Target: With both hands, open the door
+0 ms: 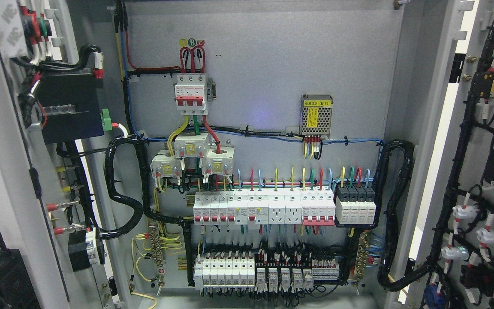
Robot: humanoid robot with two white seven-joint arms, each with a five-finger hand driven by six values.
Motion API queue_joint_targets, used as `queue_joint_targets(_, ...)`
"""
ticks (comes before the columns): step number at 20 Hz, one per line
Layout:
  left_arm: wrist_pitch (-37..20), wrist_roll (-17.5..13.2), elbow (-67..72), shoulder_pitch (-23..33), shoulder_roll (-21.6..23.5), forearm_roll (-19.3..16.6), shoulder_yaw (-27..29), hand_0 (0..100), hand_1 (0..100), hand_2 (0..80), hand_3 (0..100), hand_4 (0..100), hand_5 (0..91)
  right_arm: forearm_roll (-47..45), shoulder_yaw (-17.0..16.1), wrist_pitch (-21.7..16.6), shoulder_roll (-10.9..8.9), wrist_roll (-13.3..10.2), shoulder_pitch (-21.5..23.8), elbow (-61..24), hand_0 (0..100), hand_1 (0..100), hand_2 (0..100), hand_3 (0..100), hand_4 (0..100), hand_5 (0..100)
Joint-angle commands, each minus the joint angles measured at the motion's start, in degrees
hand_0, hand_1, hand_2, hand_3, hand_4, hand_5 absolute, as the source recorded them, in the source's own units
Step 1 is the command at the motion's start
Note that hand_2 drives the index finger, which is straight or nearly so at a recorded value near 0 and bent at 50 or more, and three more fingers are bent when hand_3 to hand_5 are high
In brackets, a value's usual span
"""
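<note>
1. Both grey sheet-metal cabinet doors swung wide: left door (11,171) folded back at the left edge, right door (478,180) folded back at the right edge, inner faces laced with black wiring looms.
2. Grey back panel (264,64) fully exposed between them, carrying a red-and-white main breaker (191,93), a perforated metal power supply with yellow label (316,115), and rows of white breakers (264,208).
3. No hand anywhere in view; whether fingers apart, together or clamped cannot be told, and places relative to a hand cannot be given.
4. Judged step: opening essentially done.
5. Next move, if any: only clearing the arms, or a slight extra push outward on either door.
</note>
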Motion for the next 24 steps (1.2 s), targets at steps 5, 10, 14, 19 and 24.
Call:
queue_joint_targets(5,0.2,0.0,-0.7,0.0,-1.8,-0.1,-0.3,0,0,0.0,0,0,0.0,1.1,1.5,0.1,2.65,0.0,-0.5,0.2,38,0,0,0,0,0)
queue_joint_targets(10,0.2,0.0,-0.8,0.0,-1.8,-0.1,-0.3,0,0,0.0,0,0,0.0,1.3,1.9,0.1,2.82,0.0,-0.5,0.2,38,0,0,0,0,0)
queue_joint_targets(14,0.2,0.0,-0.9,0.0,-1.8,-0.2,-0.5,0,0,0.0,0,0,0.0,1.3,1.9,0.1,3.09,0.0,-0.5,0.2,38,0,0,0,0,0)
queue_joint_targets(19,0.1,0.0,-1.5,0.0,-1.8,-0.1,-0.7,0,0,0.0,0,0,0.0,2.3,2.4,0.1,3.88,0.0,-1.5,0.3,38,0,0,0,0,0)
queue_joint_targets(24,0.0,0.0,-2.5,0.0,-1.9,-0.1,-0.6,0,0,0.0,0,0,0.0,2.3,2.4,0.1,3.88,0.0,-1.5,0.4,38,0,0,0,0,0)
